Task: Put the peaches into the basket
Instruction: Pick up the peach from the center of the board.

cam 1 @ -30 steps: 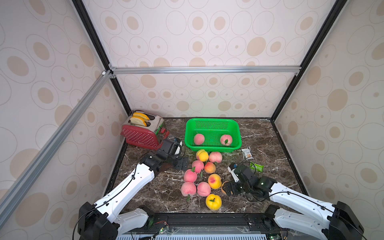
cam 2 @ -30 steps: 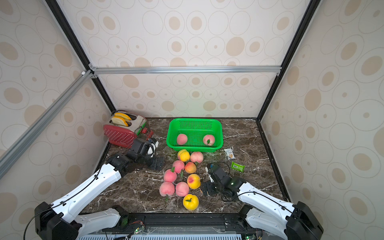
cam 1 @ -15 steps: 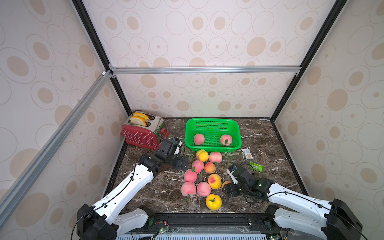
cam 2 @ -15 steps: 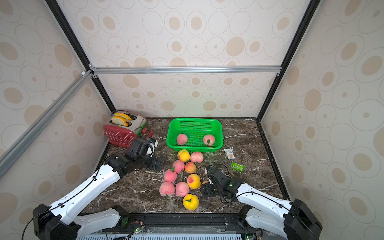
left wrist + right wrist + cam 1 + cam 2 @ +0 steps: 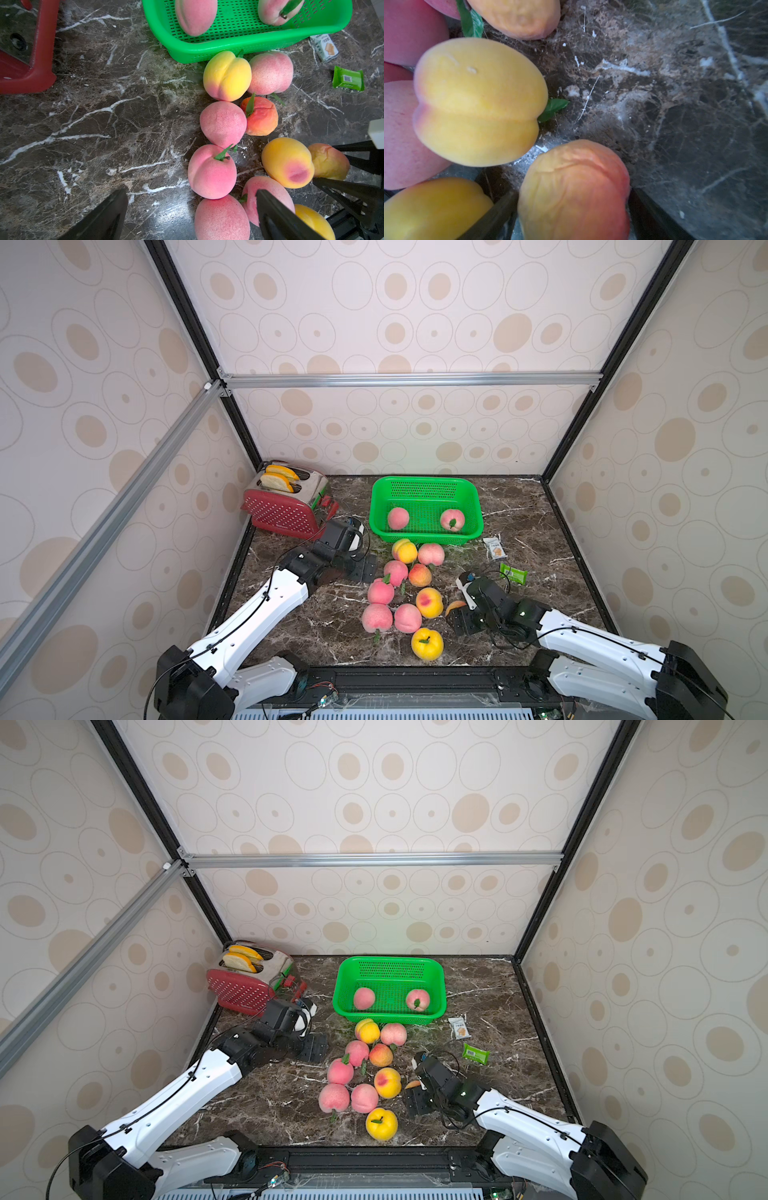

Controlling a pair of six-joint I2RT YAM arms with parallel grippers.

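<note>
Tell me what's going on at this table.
The right gripper is closing on an orange-red peach on the marble table, jaws still open around it. The left gripper hangs open beside the loose peaches. Two peaches sit in the green basket; ten others lie on the table in front of it.

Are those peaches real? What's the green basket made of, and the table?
The peaches look fake, maybe foam with a fuzzy matte coat: stiff flat leaves, and one orange peach has creased skin. The basket looks like glossy moulded plastic, with even rows of holes. The table looks like polished dark marble, white-veined, or a print of it.
</note>
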